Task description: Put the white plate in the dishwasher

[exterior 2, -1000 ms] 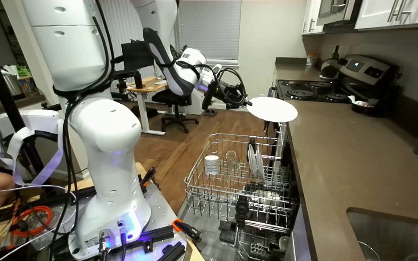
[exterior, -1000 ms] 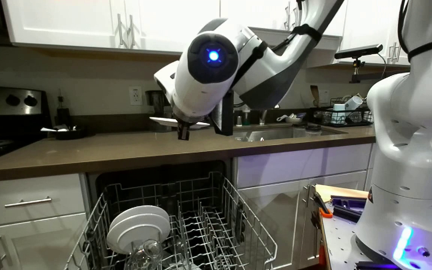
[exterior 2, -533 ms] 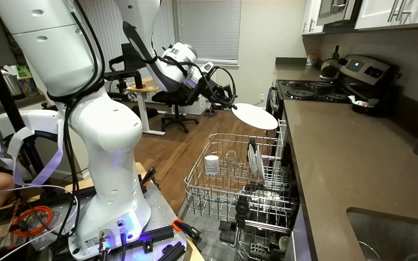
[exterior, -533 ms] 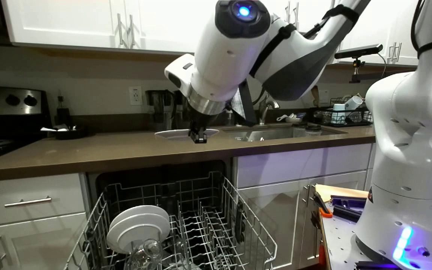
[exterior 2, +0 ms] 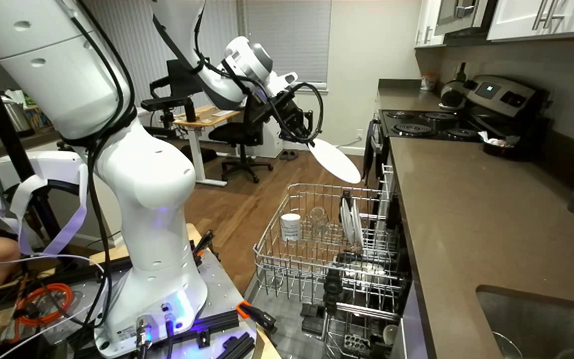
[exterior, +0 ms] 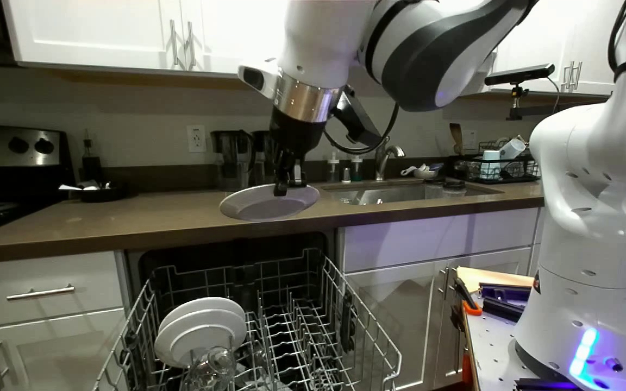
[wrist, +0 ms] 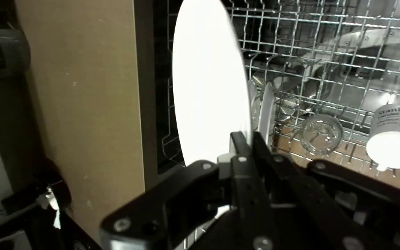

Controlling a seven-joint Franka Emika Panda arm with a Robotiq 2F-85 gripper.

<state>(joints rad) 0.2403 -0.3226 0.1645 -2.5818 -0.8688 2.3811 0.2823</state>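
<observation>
White plate has tilted further, apparently above dishwasher rack holding plates.

plate: plain white | gripper: black | dishwasher rack: grey | mug: white, dark lettering | countertop: brown

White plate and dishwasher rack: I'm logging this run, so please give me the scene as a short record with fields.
Held: white plate, tilted
Gripper: shut on the plate's rim
Dishwasher rack: pulled out, below the held plate
Rack load: standing plates, clear glass, printed mug
Task state: held plate not yet in rack
</observation>
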